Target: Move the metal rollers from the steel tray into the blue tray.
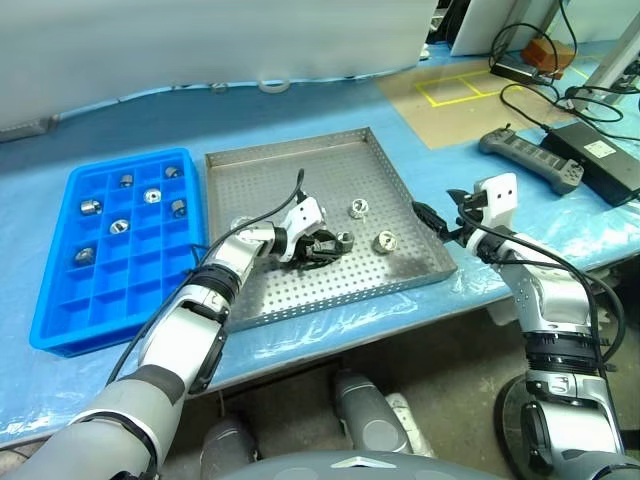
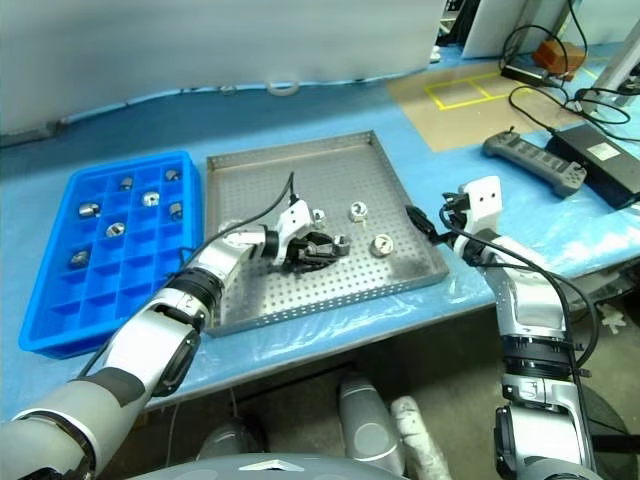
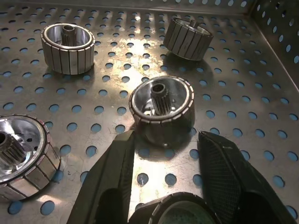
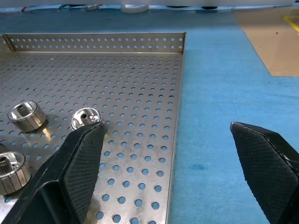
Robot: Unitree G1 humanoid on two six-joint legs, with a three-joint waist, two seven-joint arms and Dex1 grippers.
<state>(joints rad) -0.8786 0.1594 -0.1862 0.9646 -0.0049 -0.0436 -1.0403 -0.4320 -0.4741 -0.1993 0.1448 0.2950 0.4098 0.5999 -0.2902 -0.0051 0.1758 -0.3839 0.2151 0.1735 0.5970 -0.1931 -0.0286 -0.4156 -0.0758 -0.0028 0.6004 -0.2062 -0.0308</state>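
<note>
**Left gripper at a roller in the steel tray**

The left gripper sits low inside the steel tray, its two black fingers parted on either side of one metal roller; whether they touch it cannot be told. Other metal rollers lie loose on the perforated floor. Several rest in compartments of the blue tray, just beside the steel tray. The right gripper hangs wide apart over the tray's right rim, holding nothing.

Blue tray bright blue; steel tray grey w/ hole pattern; metal rollers silvery, prob. ribbed.
</note>
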